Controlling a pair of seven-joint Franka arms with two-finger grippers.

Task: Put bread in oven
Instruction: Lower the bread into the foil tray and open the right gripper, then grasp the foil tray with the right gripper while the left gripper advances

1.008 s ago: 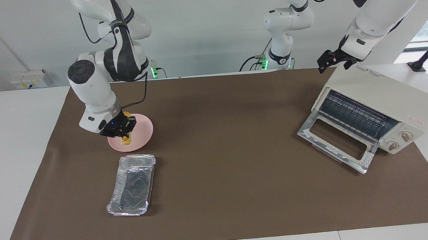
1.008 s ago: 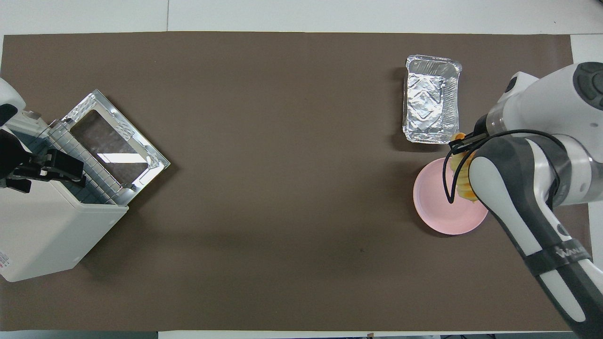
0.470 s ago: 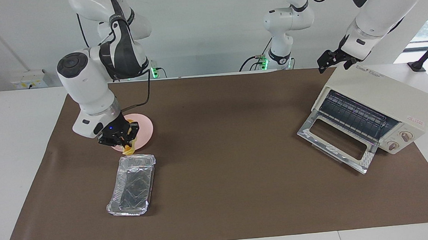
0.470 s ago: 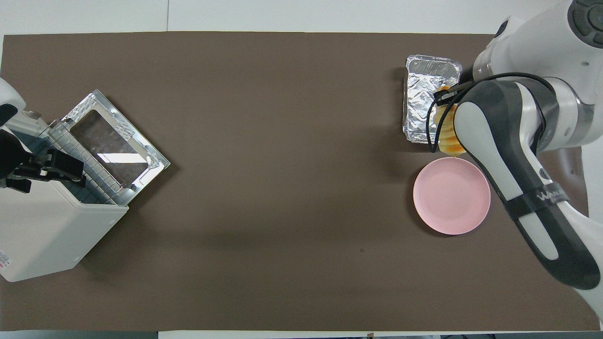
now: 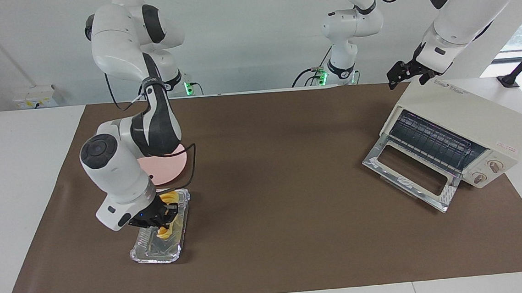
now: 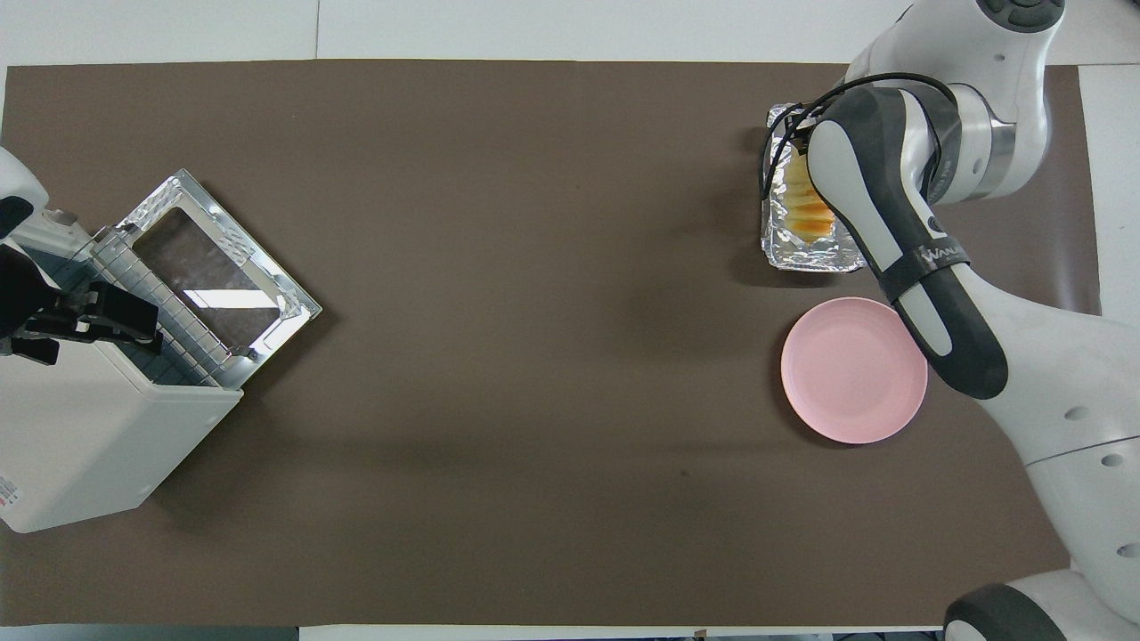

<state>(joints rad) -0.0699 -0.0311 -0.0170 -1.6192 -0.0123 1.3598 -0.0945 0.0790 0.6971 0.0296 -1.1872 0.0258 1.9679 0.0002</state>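
Note:
The bread point(image 5: 169, 199), a ridged yellow-orange loaf, is in my right gripper point(image 5: 159, 220), which is shut on it and holds it low over the crinkled silver foil tray point(image 5: 155, 257). In the overhead view the bread point(image 6: 809, 210) shows inside the tray point(image 6: 806, 259), and the right arm hides the gripper itself. I cannot tell whether the loaf touches the tray's floor. The cream-white oven point(image 5: 463, 116) stands at the left arm's end of the table with its glass door point(image 5: 409, 173) dropped open. My left gripper point(image 5: 404, 75) waits over the oven's top point(image 6: 80, 427).
A round pink plate point(image 6: 853, 370) lies bare on the brown mat, nearer to the robots than the foil tray; it also shows in the facing view point(image 5: 170, 167). The oven's open door point(image 6: 218, 267) juts toward the middle of the table.
My right gripper has lifted the bread off the pink plate and carried it away from the robots, then lowered it over the foil tray. The left arm has not moved.

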